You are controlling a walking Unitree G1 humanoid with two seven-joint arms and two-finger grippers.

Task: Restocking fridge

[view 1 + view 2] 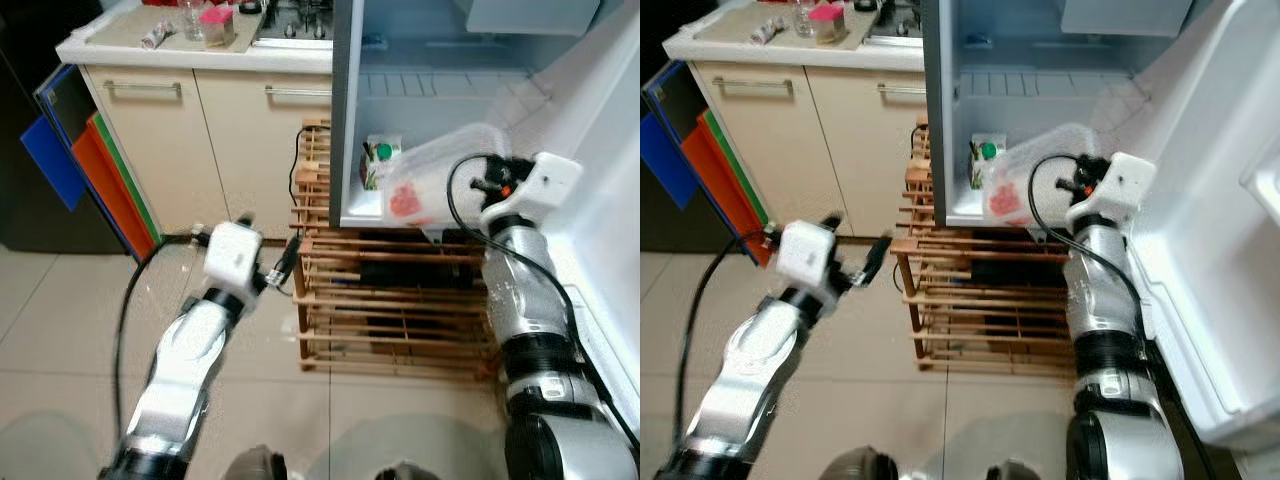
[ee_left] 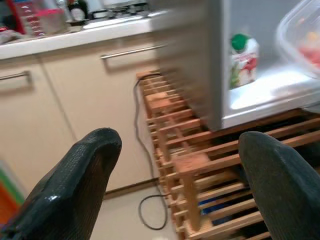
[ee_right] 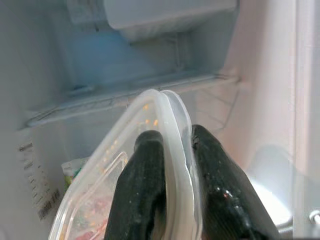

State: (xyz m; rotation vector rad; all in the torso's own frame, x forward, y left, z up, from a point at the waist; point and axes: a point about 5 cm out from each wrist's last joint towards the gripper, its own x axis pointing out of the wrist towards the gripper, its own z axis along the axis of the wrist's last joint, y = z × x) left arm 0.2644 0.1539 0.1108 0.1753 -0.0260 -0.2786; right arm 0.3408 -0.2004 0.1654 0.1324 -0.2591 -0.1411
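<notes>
Honestly, with the right gripper (image 3: 172, 180) pinching the clear lidded food container (image 1: 430, 175) by its rim at the fridge (image 1: 430, 60) mouth, level it, slide it beside the small carton (image 1: 378, 160), left gripper (image 2: 175, 165) spread wide, empty.

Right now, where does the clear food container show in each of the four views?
Left eye: clear food container at the fridge mouth, held by the right gripper.
Right eye: same spot.
Left wrist: upper corner.
Right wrist: its rim pinched between the fingers.
Shared landmark: green-capped carton.
</notes>
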